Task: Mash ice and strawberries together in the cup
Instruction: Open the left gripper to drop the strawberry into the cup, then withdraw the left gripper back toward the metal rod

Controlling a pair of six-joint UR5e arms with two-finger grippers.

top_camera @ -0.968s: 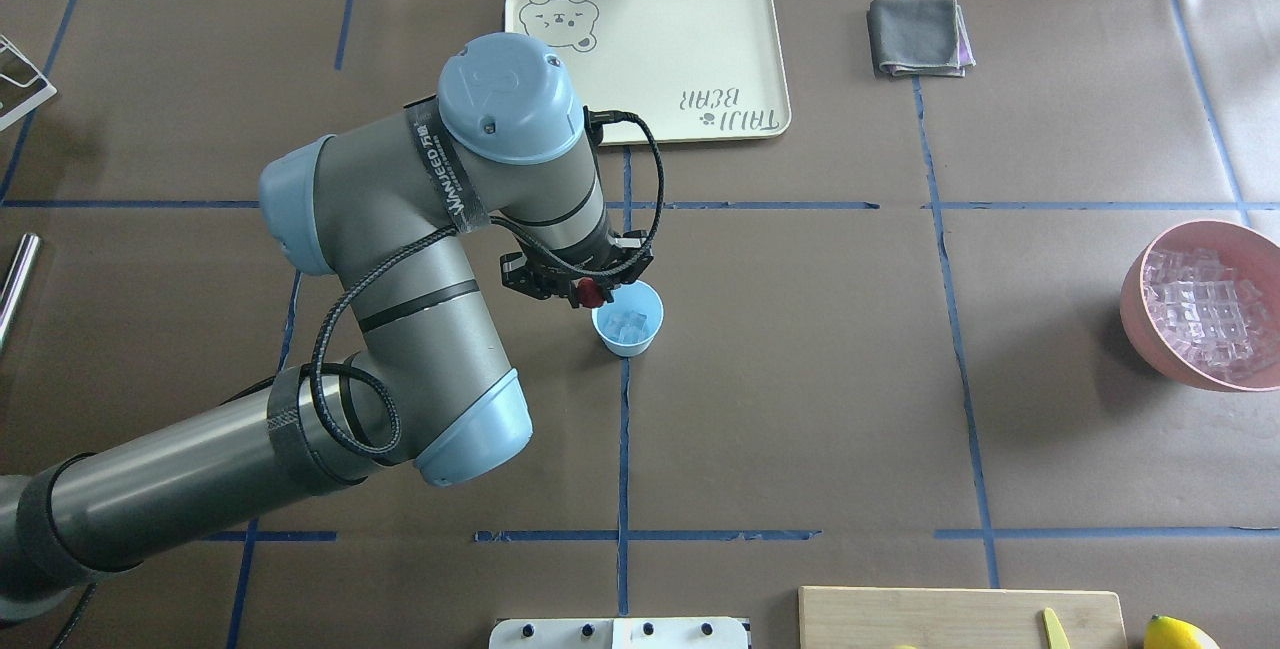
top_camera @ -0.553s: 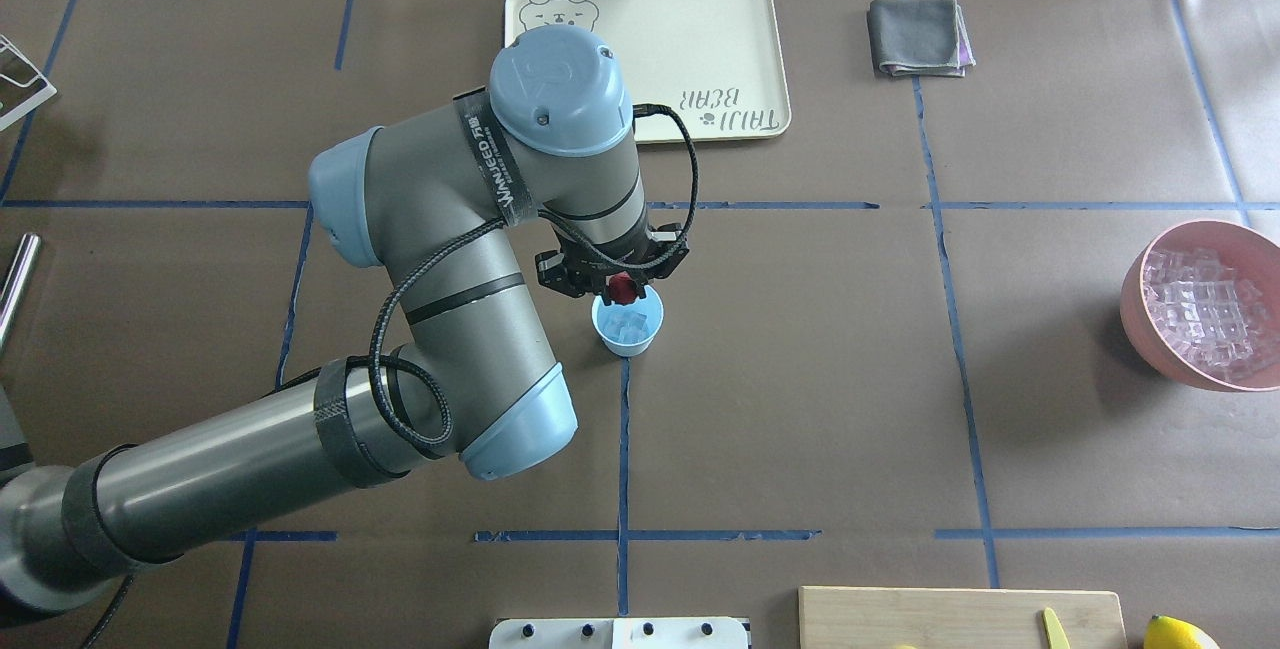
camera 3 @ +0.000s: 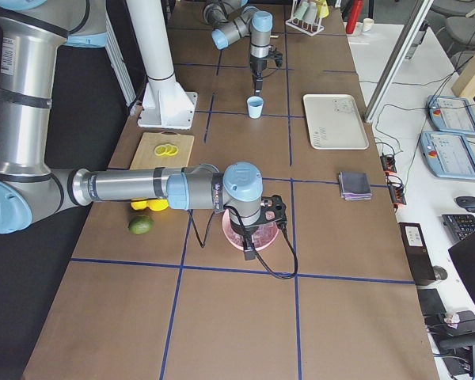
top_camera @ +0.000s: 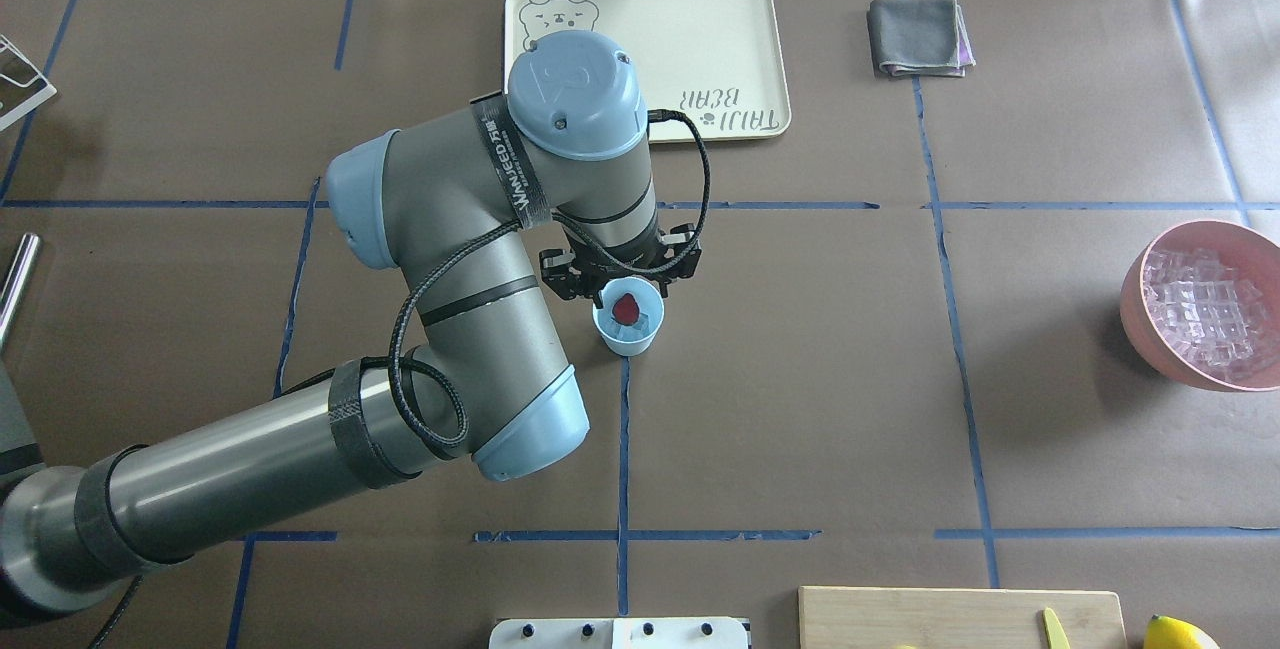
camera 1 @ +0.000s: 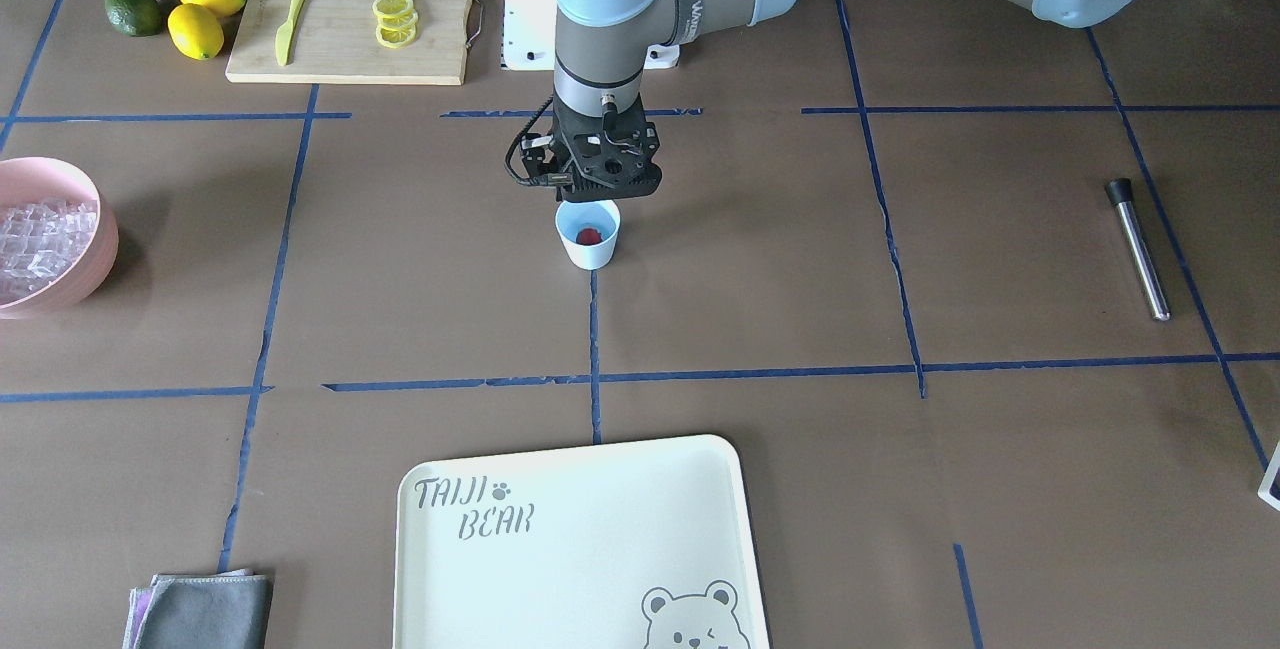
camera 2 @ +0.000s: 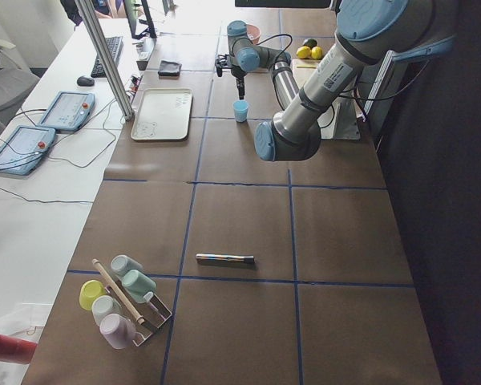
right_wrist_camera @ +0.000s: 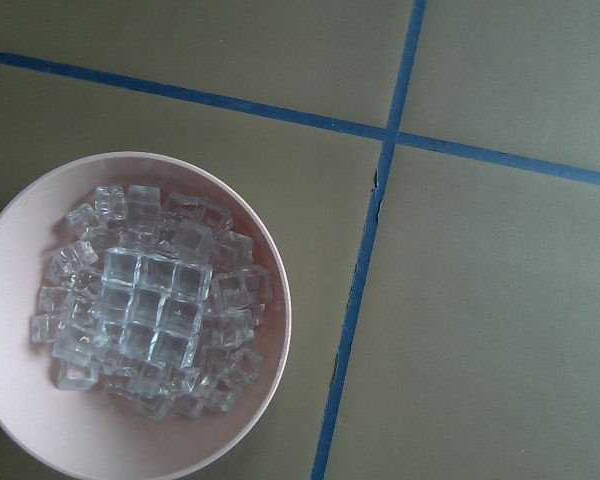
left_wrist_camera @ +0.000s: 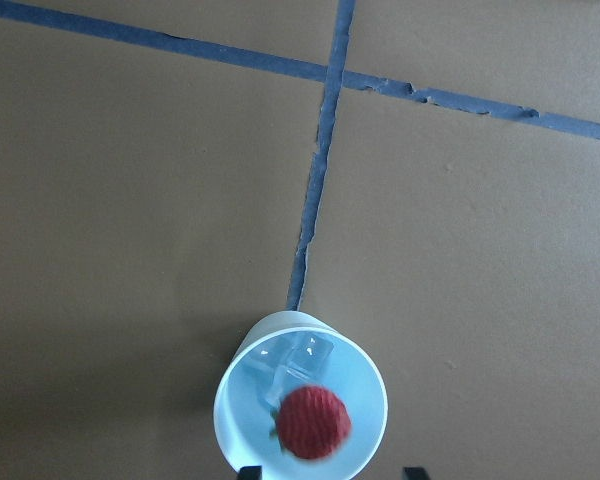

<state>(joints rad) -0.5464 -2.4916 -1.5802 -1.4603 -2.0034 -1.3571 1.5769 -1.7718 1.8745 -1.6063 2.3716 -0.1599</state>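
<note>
left gripper (top_camera: 622,277): jaws spread, empty, above cup (top_camera: 628,345)
strawberry (left_wrist_camera: 312,423): right under it, on ice (left_wrist_camera: 305,358) in cup

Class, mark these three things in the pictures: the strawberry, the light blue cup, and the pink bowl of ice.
strawberry (left_wrist_camera: 313,422), left wrist view, middle of the berry.
light blue cup (camera 1: 590,256), front-facing view, its outer wall.
pink bowl (right_wrist_camera: 120,445), right wrist view, bare inner wall.
</note>
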